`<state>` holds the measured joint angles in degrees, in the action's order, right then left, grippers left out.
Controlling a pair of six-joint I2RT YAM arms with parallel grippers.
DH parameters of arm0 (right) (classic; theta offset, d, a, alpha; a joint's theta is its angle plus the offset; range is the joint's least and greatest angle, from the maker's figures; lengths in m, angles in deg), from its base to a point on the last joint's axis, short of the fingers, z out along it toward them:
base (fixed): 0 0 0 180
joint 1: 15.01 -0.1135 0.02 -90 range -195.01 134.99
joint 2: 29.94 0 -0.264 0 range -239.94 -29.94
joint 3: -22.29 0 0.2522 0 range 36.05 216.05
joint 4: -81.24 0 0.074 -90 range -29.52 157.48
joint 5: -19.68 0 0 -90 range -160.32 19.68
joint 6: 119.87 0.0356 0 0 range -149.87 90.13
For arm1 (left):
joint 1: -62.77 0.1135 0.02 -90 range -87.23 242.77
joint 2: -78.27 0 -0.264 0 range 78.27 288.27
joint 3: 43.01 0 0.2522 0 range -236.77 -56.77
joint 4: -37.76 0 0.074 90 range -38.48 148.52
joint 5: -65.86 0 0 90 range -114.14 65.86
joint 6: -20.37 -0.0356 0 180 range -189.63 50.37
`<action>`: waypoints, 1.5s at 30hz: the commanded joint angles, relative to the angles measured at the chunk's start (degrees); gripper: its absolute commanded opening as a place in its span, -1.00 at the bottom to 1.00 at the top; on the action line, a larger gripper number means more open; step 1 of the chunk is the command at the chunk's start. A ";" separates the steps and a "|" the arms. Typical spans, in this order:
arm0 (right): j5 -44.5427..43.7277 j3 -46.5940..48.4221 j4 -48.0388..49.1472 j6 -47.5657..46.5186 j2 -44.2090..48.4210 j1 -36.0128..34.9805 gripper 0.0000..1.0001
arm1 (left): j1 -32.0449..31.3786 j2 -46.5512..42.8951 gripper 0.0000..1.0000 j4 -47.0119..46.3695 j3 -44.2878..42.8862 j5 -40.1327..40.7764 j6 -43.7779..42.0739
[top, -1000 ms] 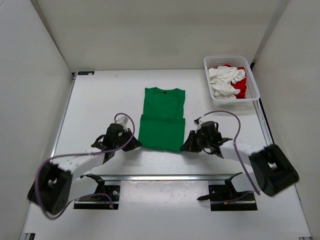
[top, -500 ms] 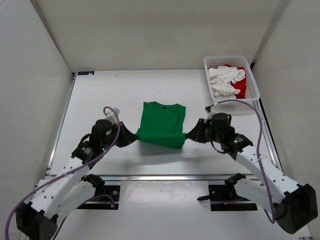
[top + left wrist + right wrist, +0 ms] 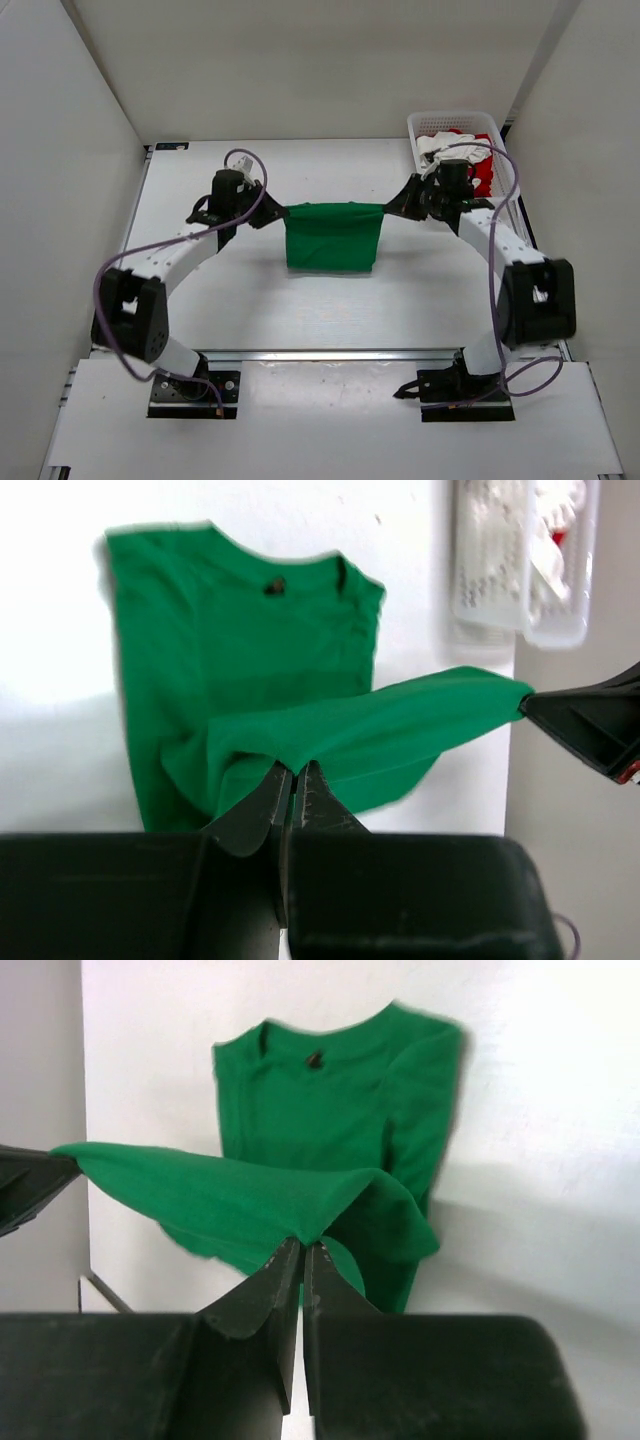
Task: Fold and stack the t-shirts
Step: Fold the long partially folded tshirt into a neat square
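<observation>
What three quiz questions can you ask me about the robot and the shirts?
1. True or false: the left end effector and the right end effector are each shut on the green t-shirt.
2. Where are the white t-shirt and the red t-shirt? A. on the table B. in the basket C. hanging from an arm
3. Fill in: the green t-shirt's raised edge is stretched between the two ___.
Key: 1 true; 2 B; 3 end effectors.

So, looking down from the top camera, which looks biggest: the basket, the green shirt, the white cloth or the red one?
Largest to smallest:
1. basket
2. green shirt, folded double
3. white cloth
4. red cloth
The last two are bunched up and partly covered, so their order is unsure.
</observation>
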<state>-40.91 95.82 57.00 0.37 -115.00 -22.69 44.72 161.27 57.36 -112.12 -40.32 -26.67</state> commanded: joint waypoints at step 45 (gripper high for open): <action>5.13 1.67 16.53 3.24 -17.17 -6.99 -0.86 | 1.61 3.31 0.60 -21.69 16.51 5.01 3.03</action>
<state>-36.61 98.07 68.69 2.36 -138.01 -29.23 45.42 168.20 30.74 -92.75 -41.24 -18.84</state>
